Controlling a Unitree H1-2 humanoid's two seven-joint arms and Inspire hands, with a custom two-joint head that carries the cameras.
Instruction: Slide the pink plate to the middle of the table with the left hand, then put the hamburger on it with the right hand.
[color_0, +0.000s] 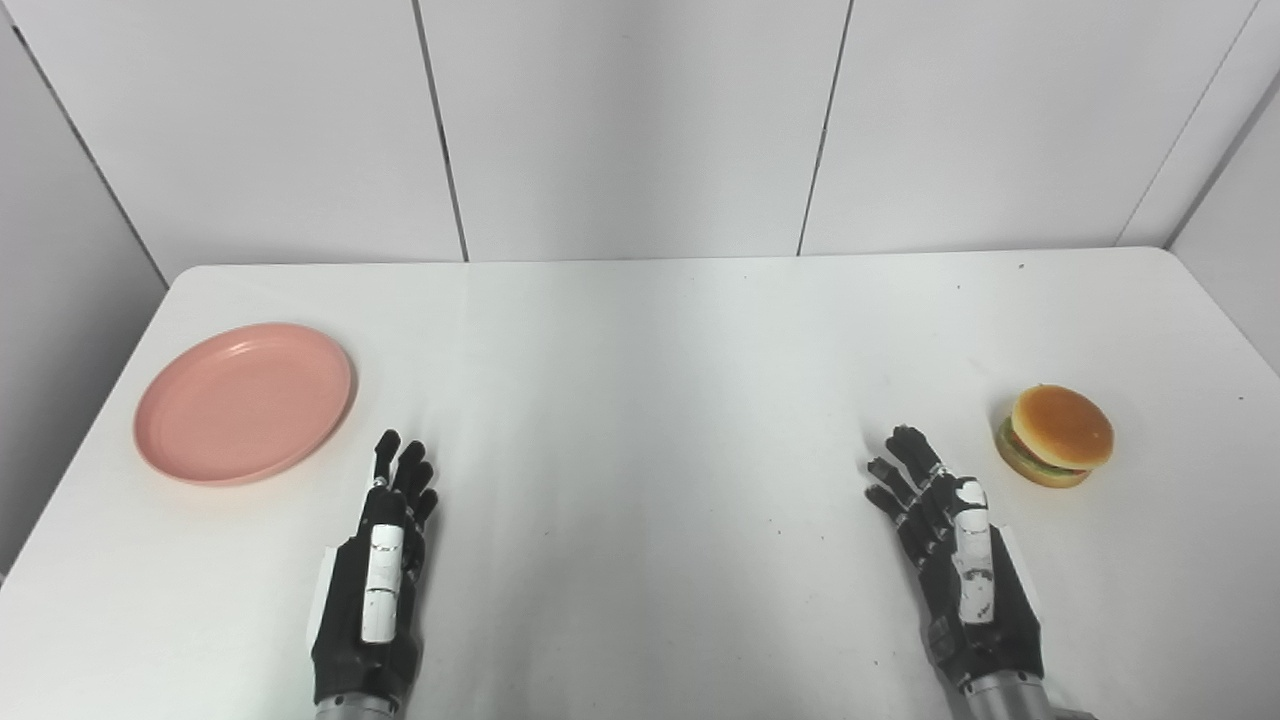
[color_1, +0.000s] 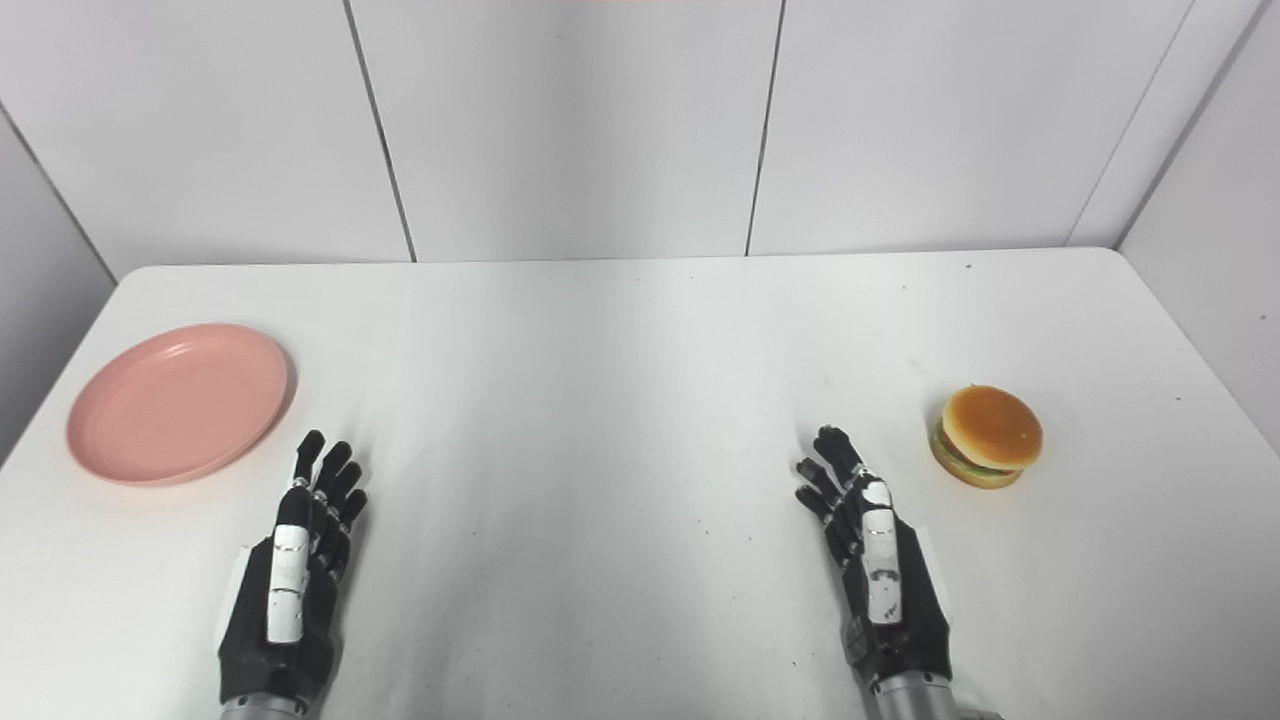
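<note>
I saw each robot hand, left robot hand (color_0: 375, 580) and right robot hand (color_0: 955, 560), as black with a white thumb panel and silver wrist cuff.

A pink plate (color_1: 178, 402) lies at the left of the frame on the white table (color_1: 640, 400), a hamburger (color_1: 988, 435) at the right. At the bottom, the left hand (color_1: 290, 590) and right hand (color_1: 880, 575) stretch forward, fingers extended, holding nothing

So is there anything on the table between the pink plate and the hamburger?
Only the robot's two hands: the left hand near the pink plate, the right hand near the hamburger. Otherwise bare white table, in both views.
</note>
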